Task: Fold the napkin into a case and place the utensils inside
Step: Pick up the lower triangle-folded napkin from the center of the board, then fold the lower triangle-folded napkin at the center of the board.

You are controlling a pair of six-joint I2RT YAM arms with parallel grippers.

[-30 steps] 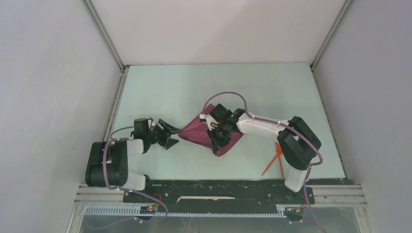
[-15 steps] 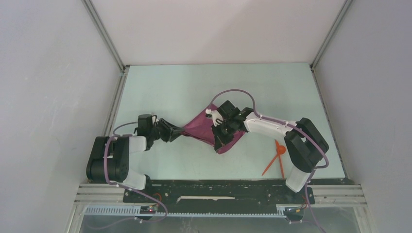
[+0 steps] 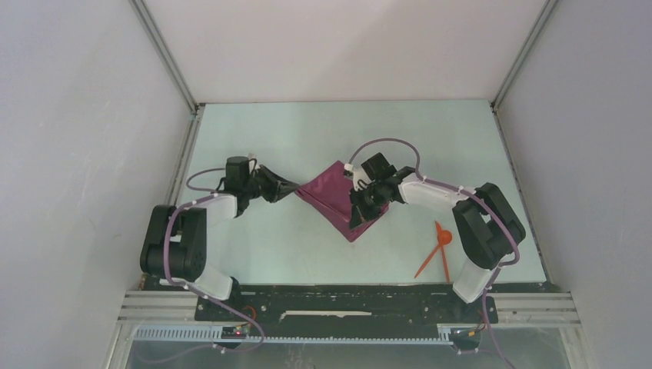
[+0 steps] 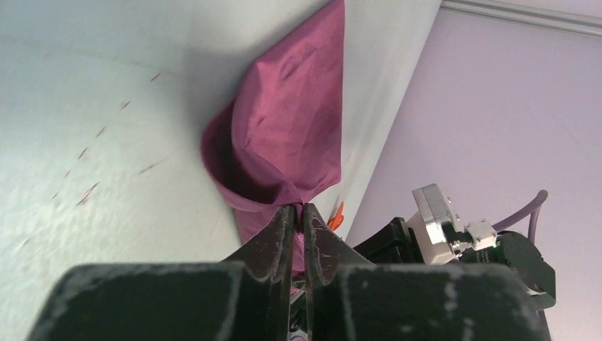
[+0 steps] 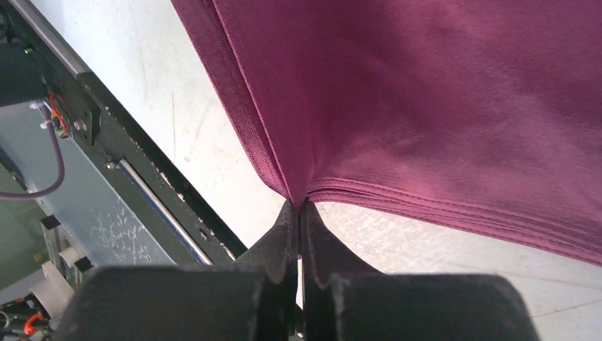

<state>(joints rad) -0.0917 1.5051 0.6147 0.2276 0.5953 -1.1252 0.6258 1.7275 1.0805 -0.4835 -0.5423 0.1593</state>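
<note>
The plum-purple napkin (image 3: 330, 196) lies mid-table as a broad folded diamond of several layers, not a narrow case. My left gripper (image 3: 294, 191) is shut on its left corner; the left wrist view shows the cloth (image 4: 291, 128) pinched at my fingertips (image 4: 298, 207) and bulging upward. My right gripper (image 3: 357, 217) is shut on the napkin's near corner, and the stacked layers (image 5: 426, 92) run into its tips (image 5: 298, 204). The utensils, an orange-red spoon (image 3: 440, 240) and a slim stick (image 3: 445, 265), lie crossed near the right front.
A black rail (image 3: 346, 304) runs along the near edge. Grey walls close in the table on the left, right and far sides. My right arm's elbow (image 3: 488, 231) hangs just right of the utensils. The right wrist's camera block (image 4: 440, 227) shows in the left wrist view.
My left gripper reached right to the napkin's left corner and closed on it. The right gripper moved up and right with the cloth, and the napkin shifted and flattened into a diamond.
</note>
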